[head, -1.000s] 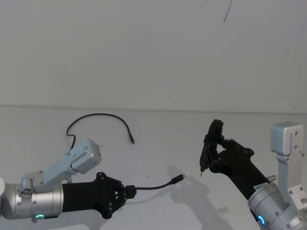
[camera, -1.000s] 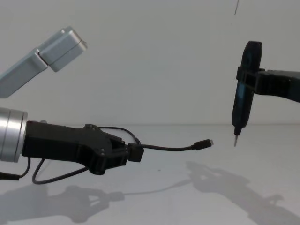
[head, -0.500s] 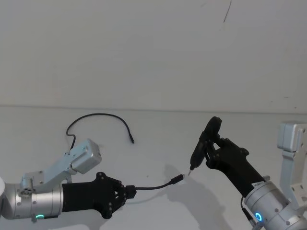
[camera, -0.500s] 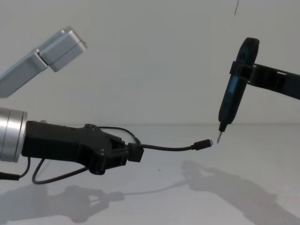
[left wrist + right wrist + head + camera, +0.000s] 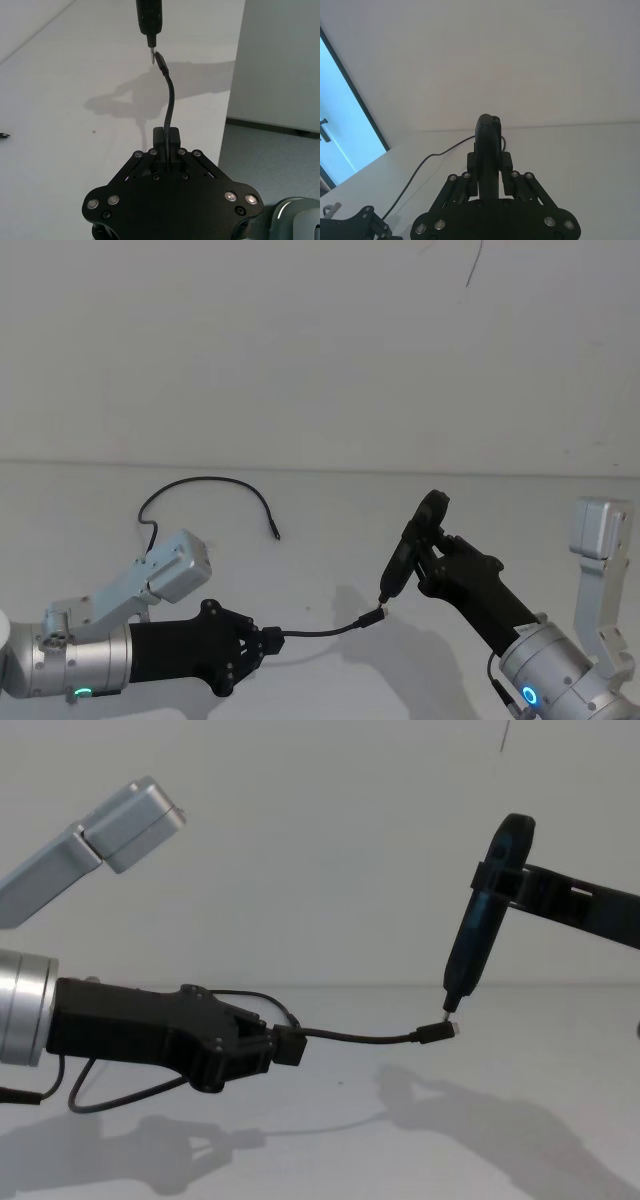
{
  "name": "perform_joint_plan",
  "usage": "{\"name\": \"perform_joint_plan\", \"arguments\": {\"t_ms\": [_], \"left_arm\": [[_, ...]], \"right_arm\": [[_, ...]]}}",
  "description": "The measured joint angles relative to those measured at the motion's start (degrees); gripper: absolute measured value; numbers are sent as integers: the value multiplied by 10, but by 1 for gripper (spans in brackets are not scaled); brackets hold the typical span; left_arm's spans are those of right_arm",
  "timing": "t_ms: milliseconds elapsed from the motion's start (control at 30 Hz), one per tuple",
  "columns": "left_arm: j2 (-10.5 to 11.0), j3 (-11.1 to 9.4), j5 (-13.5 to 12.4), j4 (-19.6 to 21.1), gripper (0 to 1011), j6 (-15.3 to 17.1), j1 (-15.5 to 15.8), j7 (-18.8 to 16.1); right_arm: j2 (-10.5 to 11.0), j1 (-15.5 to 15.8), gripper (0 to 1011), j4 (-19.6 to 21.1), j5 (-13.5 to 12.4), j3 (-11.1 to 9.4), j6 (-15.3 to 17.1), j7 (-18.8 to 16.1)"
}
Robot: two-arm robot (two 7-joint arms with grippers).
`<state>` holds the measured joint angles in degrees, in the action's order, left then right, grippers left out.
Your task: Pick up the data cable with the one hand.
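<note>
Two hands are at work above one white table (image 5: 330, 500).

Left hand (image 5: 262, 642): fingers closed on the data cable (image 5: 320, 629), gripping the thin cable itself between the black block-shaped fingertips. In the left wrist view the cable (image 5: 169, 102) leaves the fingertips straight ahead of the hand (image 5: 166, 156) and curves upward. One short length projects forward of the hand, clear of the table, and ends in one small plug (image 5: 438, 1031) with a metal tip. The remaining length runs back past the hand, loops across the table (image 5: 340, 1140) behind it and ends in a second dark tip (image 5: 276, 536) lying on the surface.

Right hand (image 5: 428, 555): fingers closed on one slim black tool (image 5: 410, 547) with a pointed metal tip, tilted downward. In the chest view the tool tip (image 5: 451, 1008) sits just above the free plug, touching or nearly touching; contact cannot be confirmed. The right wrist view shows the tool (image 5: 488, 155) clamped between the two fingers.
</note>
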<state>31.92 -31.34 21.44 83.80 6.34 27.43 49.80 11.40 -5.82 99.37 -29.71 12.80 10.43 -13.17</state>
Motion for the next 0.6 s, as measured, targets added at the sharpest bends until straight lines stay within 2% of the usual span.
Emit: {"name": "perform_joint_plan", "arguments": {"t_ms": [600], "left_arm": [[0, 0, 0, 0, 42, 0, 0, 0]], "right_arm": [[4, -3, 269, -4, -9, 5, 1, 1]]}}
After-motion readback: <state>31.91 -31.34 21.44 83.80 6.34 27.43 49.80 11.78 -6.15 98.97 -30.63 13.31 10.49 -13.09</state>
